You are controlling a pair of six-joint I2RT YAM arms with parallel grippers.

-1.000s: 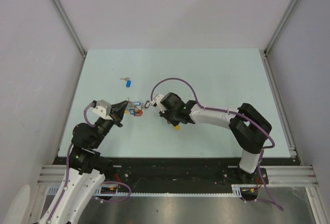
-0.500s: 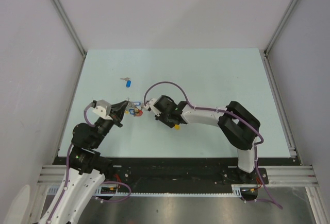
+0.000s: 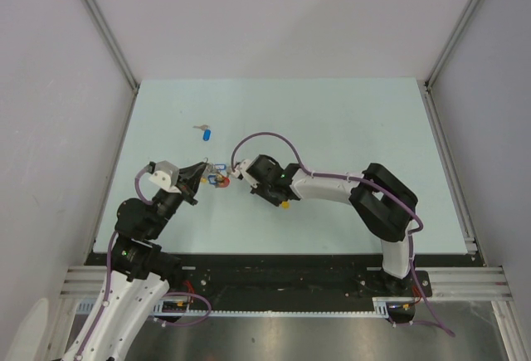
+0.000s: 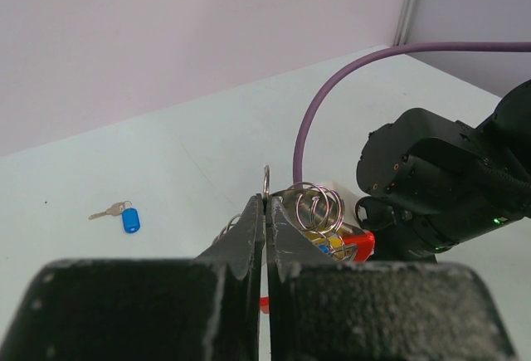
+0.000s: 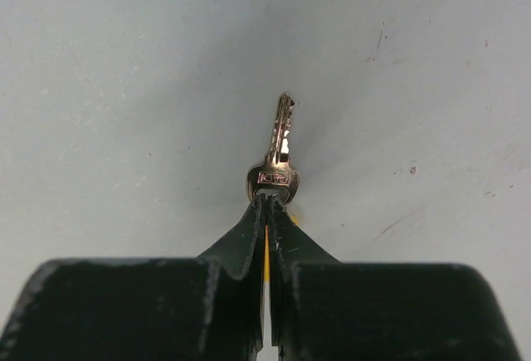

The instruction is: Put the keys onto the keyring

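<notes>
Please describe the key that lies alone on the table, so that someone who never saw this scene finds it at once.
On the pale green table, look at the far left part. A small silver key with a blue tag lies flat there. Other keys are bunched by the red keyring; this one lies apart, with nothing touching it.
</notes>
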